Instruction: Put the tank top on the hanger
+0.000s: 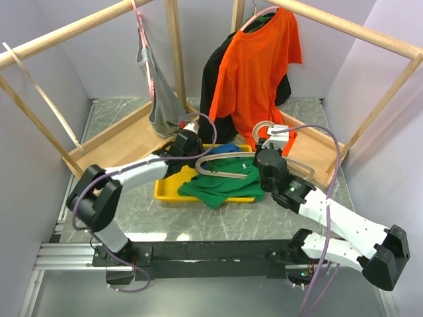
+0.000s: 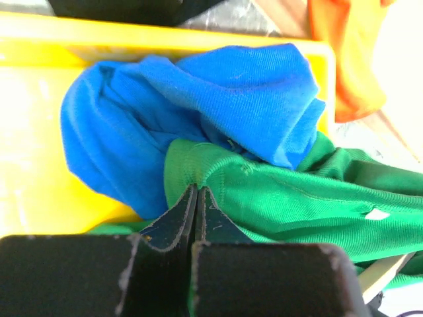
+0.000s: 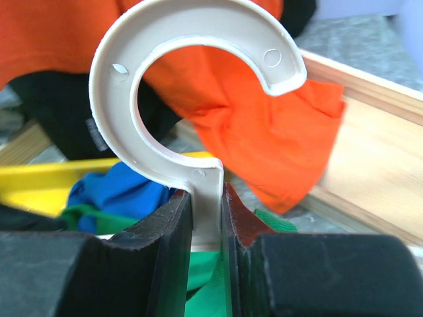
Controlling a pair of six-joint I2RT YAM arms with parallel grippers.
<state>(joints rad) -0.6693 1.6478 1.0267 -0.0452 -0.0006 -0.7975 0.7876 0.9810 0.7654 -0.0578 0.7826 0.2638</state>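
Observation:
The green tank top lies crumpled in the yellow tray, spilling over its front rim. My left gripper reaches into the tray; in the left wrist view it is shut on a bunched hem of the tank top, right beside the blue garment. The pale hanger lies across the green fabric with its hook pointing away. My right gripper is shut on the hanger's neck: in the right wrist view its fingers clamp the stem under the round hook, green cloth below.
A blue garment fills the tray's back. An orange T-shirt and a black garment hang on the wooden rack just behind. A grey tank top hangs on a pink hanger at back left. The rack's base boards flank the tray.

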